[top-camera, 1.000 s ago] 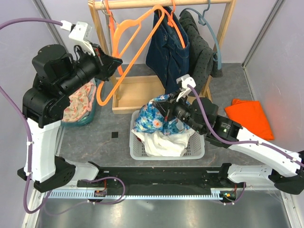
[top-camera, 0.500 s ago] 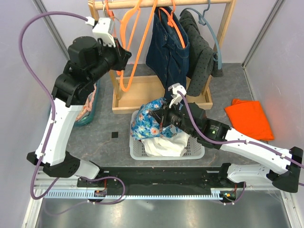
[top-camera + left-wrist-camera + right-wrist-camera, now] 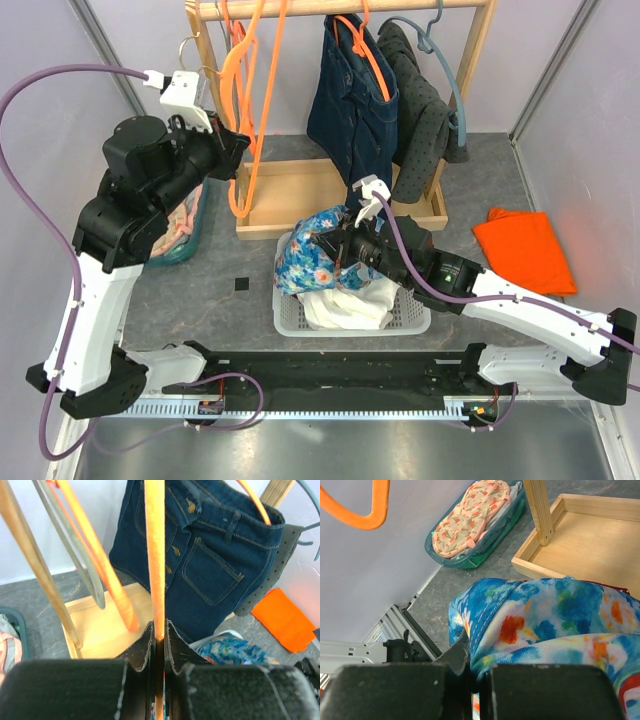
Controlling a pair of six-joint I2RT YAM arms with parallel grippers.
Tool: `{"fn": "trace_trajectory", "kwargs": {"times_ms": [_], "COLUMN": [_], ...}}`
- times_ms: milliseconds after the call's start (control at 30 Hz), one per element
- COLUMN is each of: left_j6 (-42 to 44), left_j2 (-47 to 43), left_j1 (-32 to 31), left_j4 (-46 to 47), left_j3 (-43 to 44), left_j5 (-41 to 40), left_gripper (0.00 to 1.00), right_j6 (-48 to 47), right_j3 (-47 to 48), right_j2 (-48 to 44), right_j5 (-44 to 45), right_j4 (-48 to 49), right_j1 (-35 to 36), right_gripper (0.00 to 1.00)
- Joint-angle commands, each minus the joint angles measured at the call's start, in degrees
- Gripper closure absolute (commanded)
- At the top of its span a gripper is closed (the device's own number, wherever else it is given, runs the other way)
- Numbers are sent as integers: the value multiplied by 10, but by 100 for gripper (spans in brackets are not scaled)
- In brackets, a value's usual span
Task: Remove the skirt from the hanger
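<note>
Two separate grips.
We see left gripper (image 3: 238,152) pinching orange hanger (image 3: 155,555) upper left, right gripper (image 3: 343,245) clamping floral skirt (image 3: 305,255) centre.

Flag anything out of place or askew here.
The floral skirt is bunched in a heap over the white basket, pinched in the right gripper rather than laid flat inside. An orange cloth lies loose on the table at the right, outside any basket.
</note>
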Motion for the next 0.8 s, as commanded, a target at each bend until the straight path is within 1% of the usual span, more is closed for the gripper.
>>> {"fn": "trace_trajectory", "kwargs": {"times_ms": [0,133,300,500,633,767], "left_j6": [25,31,35,40,41,47], "left_j2": [-30,-40,-54,-54,-59,-77], "left_j1": [2,2,2,2,3,14], "left_j4": [-5,-13,-25,-38,-44,-49], "left_j3": [-26,-47,-81,-101,-104,-125], "left_j5": [1,37,45,11,-29,-64], "left_gripper": [98,98,98,98,98,98], "right_j6": [5,7,6,5,4,4], "right_j3": [3,10,13,19,20,17], "right_j2": [-1,3,1,-9,-12,-20], "right_j5": [-9,-13,-12,-5,2,15], "right_j4": [31,31,31,24,19,13], "right_j1": [1,2,1,1,1,1], "right_gripper": [100,100,100,100,100,100]}}
